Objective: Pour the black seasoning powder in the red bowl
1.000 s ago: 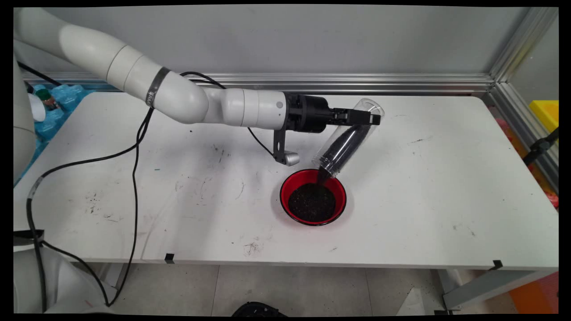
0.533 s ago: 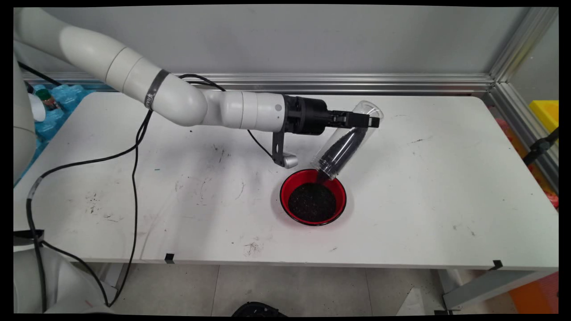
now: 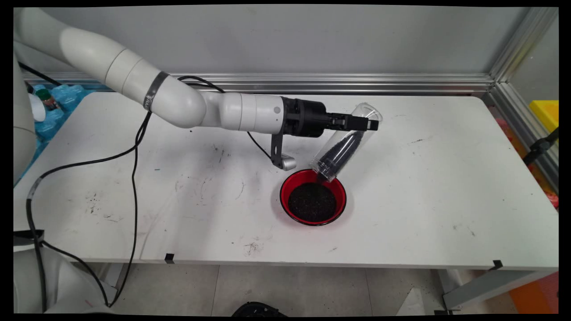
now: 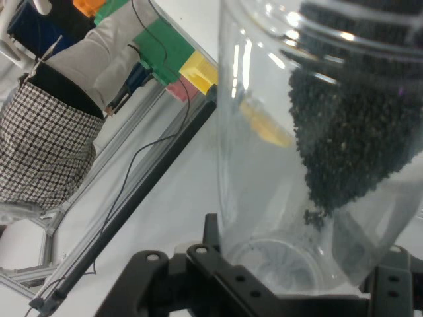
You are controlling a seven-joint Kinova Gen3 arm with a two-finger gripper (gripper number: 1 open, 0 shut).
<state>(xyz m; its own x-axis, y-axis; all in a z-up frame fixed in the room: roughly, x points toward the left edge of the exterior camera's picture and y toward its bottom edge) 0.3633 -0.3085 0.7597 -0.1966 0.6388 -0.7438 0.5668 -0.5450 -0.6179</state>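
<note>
My gripper (image 3: 366, 124) is shut on a clear plastic cup (image 3: 345, 142), gripping it near its base. The cup is tilted mouth-down to the lower left, and dark granules inside it slide toward the mouth. Right under the mouth stands a red bowl (image 3: 313, 197) on the white table (image 3: 446, 187), holding a heap of the same dark granules (image 3: 312, 203). In the hand view the clear cup (image 4: 264, 172) fills the middle and right, with the dark granules (image 4: 357, 132) lying against its right wall, and the gripper (image 4: 291, 284) clasps it at the bottom.
A black cable (image 3: 134, 178) hangs from the arm across the table's left part. Blue packaging with small items (image 3: 53, 107) lies beyond the left edge. A yellow box (image 3: 546, 113) sits past the right rail. In the hand view a person in checked clothing (image 4: 46, 145) stands by the table.
The gripper and cup have shifted slightly left and down toward the bowl, and fewer granules stay in the cup as they run into the bowl.
</note>
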